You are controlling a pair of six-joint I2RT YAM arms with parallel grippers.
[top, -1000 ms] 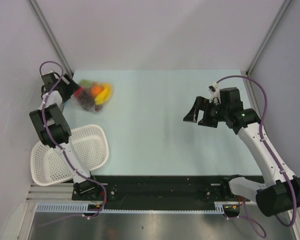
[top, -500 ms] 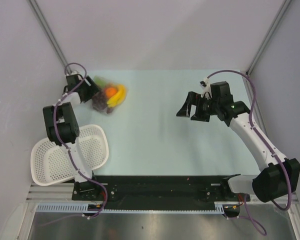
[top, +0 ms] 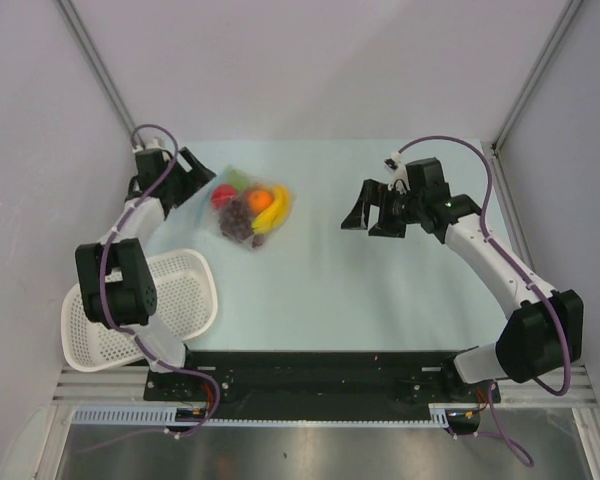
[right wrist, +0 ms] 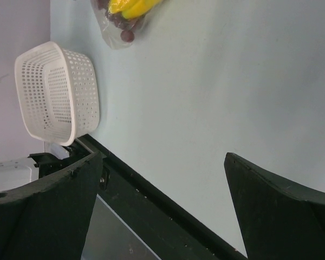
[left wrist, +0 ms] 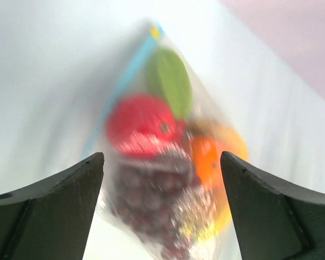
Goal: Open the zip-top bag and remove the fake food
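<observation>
Zip-top bag (top: 250,212) just ahead of our left hand (top: 200,178), spread wide, empty | right hand (top: 365,215) likewise spread, empty, farther off

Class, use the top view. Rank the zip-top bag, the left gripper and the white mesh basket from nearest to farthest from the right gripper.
Measured from the right gripper:
1. zip-top bag: directly to its left, around the middle.
2. left gripper: beyond the bag, at the far left.
3. white mesh basket: in the near-left corner, clearly the farthest.
</observation>
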